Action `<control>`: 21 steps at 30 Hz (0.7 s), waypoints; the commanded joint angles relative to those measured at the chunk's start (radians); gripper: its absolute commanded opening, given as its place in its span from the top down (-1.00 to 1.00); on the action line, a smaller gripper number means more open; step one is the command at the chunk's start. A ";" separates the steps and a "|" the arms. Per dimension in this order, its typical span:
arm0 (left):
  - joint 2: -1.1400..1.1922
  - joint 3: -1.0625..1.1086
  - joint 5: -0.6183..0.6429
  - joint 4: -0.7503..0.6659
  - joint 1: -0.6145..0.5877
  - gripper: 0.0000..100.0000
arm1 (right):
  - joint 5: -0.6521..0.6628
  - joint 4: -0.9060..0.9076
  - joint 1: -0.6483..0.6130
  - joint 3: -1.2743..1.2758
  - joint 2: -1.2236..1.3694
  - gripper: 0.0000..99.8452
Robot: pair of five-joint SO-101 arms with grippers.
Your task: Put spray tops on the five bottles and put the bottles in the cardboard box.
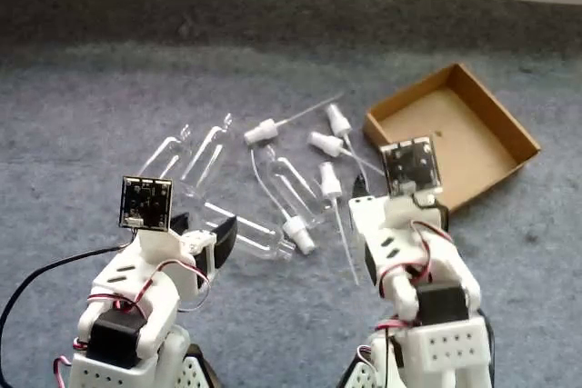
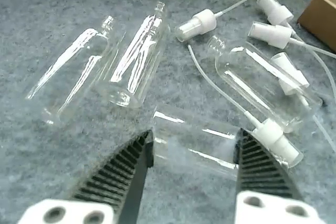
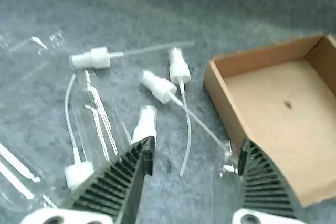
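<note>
A clear bottle (image 2: 202,139) lies on the grey counter (image 2: 52,3), just beyond the left hand (image 2: 193,148). Its long axis runs left to right, crosswise to the parted fingers. This hand is judged the nearer. The right hand (image 3: 197,150), also held apart, is placed over loose spray tops (image 3: 157,85), beside the cardboard box (image 3: 273,103).

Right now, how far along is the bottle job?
Done: nothing; the cardboard box holds no bottles and the spray tops lie loose. In hand: the open left gripper straddles a lying bottle; the right gripper hangs open. Left: all capping and boxing.
</note>
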 commanded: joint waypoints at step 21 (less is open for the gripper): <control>0.008 0.016 -0.008 0.014 -0.093 0.75 | 0.121 0.295 0.199 -0.628 0.578 0.94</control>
